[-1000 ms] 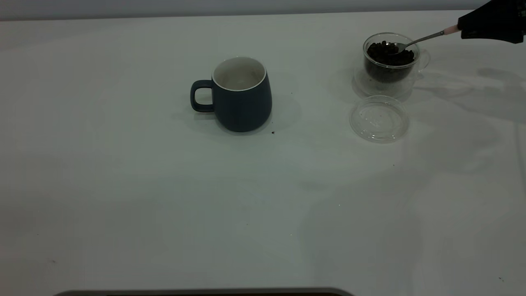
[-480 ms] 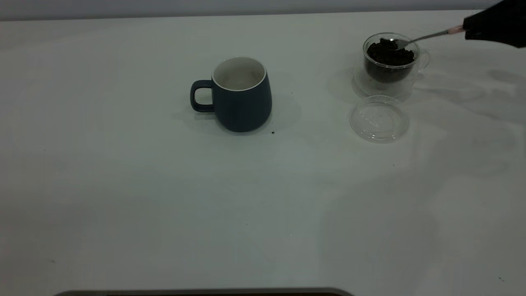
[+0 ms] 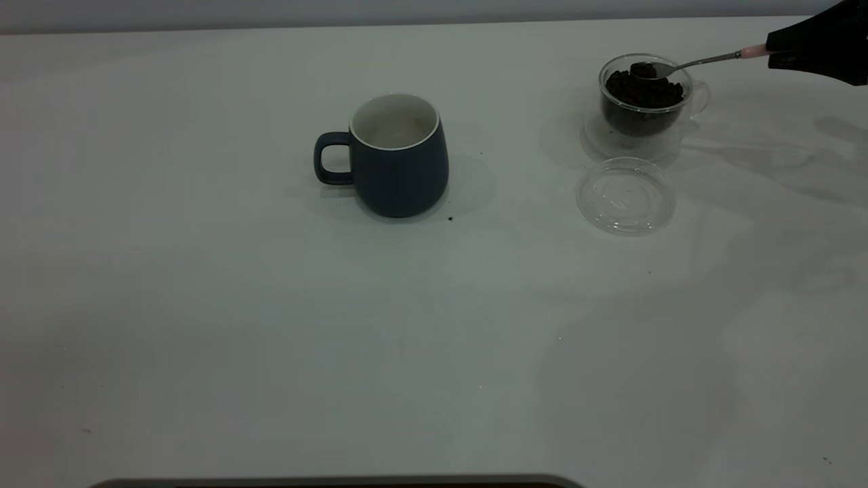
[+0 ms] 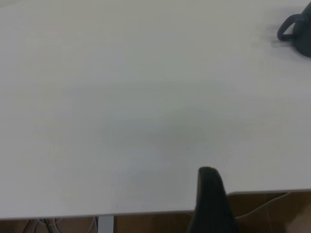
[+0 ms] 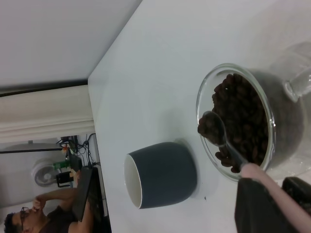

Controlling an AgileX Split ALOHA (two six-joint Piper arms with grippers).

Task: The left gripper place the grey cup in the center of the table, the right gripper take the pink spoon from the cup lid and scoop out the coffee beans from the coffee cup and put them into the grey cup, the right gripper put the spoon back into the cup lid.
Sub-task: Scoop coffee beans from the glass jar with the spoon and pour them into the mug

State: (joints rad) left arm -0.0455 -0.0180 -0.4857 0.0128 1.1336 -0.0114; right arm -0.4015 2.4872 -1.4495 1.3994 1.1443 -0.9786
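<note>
The grey cup (image 3: 400,156) stands upright near the middle of the table (image 3: 271,325), its handle pointing left; it also shows in the right wrist view (image 5: 163,179). The coffee cup (image 3: 644,102) at the back right holds coffee beans (image 3: 644,91). My right gripper (image 3: 780,54) is shut on the pink spoon (image 3: 712,59) by its handle. The spoon's bowl (image 5: 214,127) carries several beans and sits just over the bean heap at the glass rim. The cup lid (image 3: 625,196) lies flat in front of the coffee cup. One finger of my left gripper (image 4: 210,204) shows at the near table edge, far from the grey cup.
A tiny dark speck (image 3: 450,218) lies beside the grey cup's base. The table's back edge (image 3: 407,24) runs just behind the coffee cup. A dark strip (image 3: 339,482) borders the near edge.
The spoon's bowl has risen out of the bean heap with beans on it, and my right gripper has shifted slightly right.
</note>
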